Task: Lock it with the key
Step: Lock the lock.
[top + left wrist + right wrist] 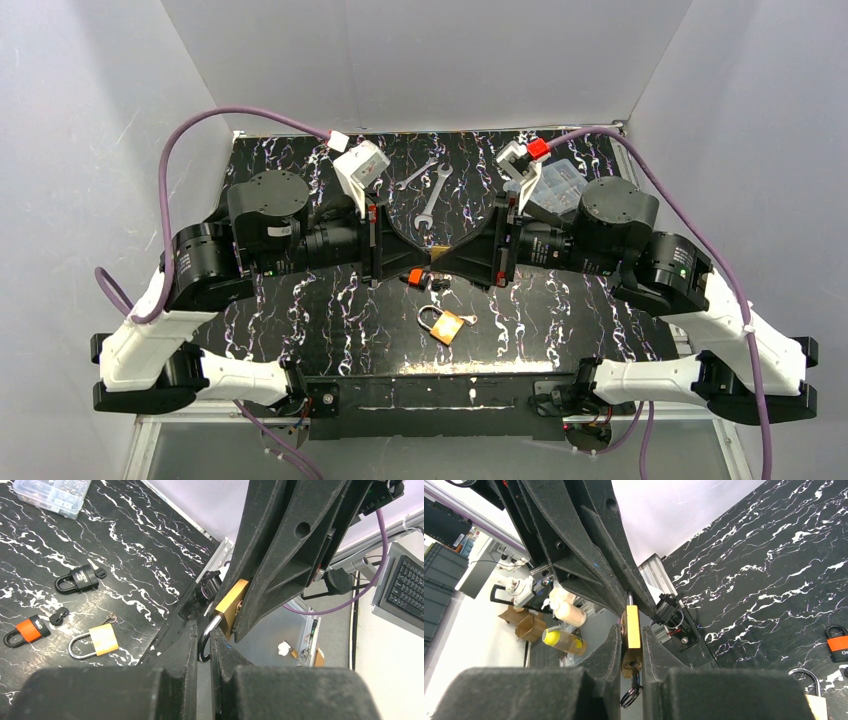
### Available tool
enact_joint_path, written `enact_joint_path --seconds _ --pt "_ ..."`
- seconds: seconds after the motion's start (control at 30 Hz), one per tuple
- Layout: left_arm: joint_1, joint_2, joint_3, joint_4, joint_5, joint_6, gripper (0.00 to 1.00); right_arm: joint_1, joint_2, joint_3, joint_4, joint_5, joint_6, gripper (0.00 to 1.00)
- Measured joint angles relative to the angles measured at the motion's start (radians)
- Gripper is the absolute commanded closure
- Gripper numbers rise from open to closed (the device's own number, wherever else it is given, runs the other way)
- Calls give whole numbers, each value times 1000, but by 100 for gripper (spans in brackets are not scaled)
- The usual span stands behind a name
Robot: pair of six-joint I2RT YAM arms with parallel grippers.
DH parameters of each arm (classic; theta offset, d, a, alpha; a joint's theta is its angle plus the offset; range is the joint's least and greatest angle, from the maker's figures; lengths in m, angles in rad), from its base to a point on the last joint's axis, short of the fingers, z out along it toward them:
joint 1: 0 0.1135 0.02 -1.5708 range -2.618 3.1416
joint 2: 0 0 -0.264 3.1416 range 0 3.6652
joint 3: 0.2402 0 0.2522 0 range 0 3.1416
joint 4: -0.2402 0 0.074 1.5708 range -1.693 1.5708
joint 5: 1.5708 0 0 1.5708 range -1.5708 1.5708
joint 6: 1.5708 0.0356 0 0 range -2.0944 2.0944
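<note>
A small brass padlock [437, 248] hangs in the air between both grippers, above the middle of the black marbled table. My left gripper [202, 630] is shut on its steel shackle [209, 632]; the brass body [231, 605] sticks out beyond the fingertips. My right gripper [630, 635] is shut on the flat sides of that brass body [632, 622]. The key [632, 669] sits in the keyhole at the body's end, between the right fingers, with its ring [628, 692] dangling. The two grippers [425, 252] [447, 252] meet tip to tip.
Below the grippers, the table holds a second brass padlock [446, 326], an orange-cased padlock [415, 277] and a black padlock [77, 580], each with keys beside it. Two wrenches [426, 190] and a clear plastic box [555, 185] are at the back.
</note>
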Motion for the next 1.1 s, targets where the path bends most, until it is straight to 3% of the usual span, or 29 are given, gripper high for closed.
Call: enact_joint_path --seconds 0.33,0.7,0.87,1.0,1.1 --pt "-6 2 5 -64 -82 15 100 4 46 13 -16 32 0 99" --pt "-20 7 -14 -204 -196 39 100 2 65 -86 28 35 6 99" --pt "53 -27 -140 -190 -218 26 100 -57 64 -209 130 -8 13 59" --pt "197 -65 -292 -91 -111 -35 100 -151 48 -389 282 -94 17 40" --pt "259 -60 -348 -11 -21 -63 100 -222 20 -503 392 -186 37 35"
